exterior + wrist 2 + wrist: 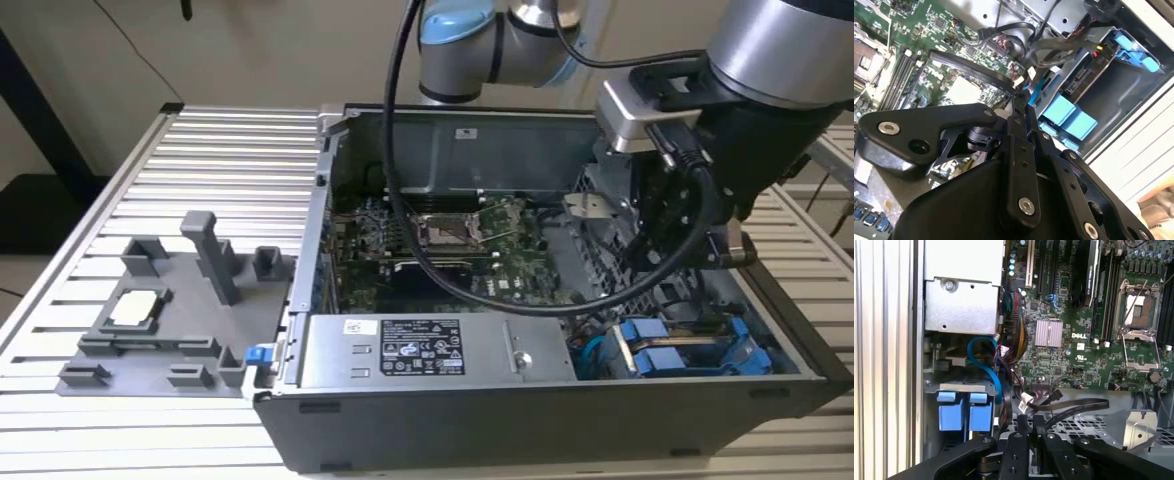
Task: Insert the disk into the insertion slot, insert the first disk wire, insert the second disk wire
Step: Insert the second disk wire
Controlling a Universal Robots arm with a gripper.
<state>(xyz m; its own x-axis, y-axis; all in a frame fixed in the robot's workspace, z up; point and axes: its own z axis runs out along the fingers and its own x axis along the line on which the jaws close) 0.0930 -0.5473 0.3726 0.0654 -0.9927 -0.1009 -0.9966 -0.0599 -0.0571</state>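
hovering inside the open computer case (534, 420), above the perforated metal by the drive bay: gripper (1021, 97), fingers drawn together at the tips, whether pinching a cable end cannot be told. seated low in the insertion slot (747, 300) at the case corner on the exterior view's right: disk (1081, 82) in its blue carrier, blue tabs showing in both wrist views. just beside the bay, toward the exterior view's left: grey power supply box (434, 350). looping over the motherboard (441, 250) and close around the fingers: black cables (454, 285). tight room between case wall, bay and cables; more open above the board. outside the case, on the ribbed aluminium table (200, 150): grey fixture tray (167, 320), well apart. beyond, a pale wall.
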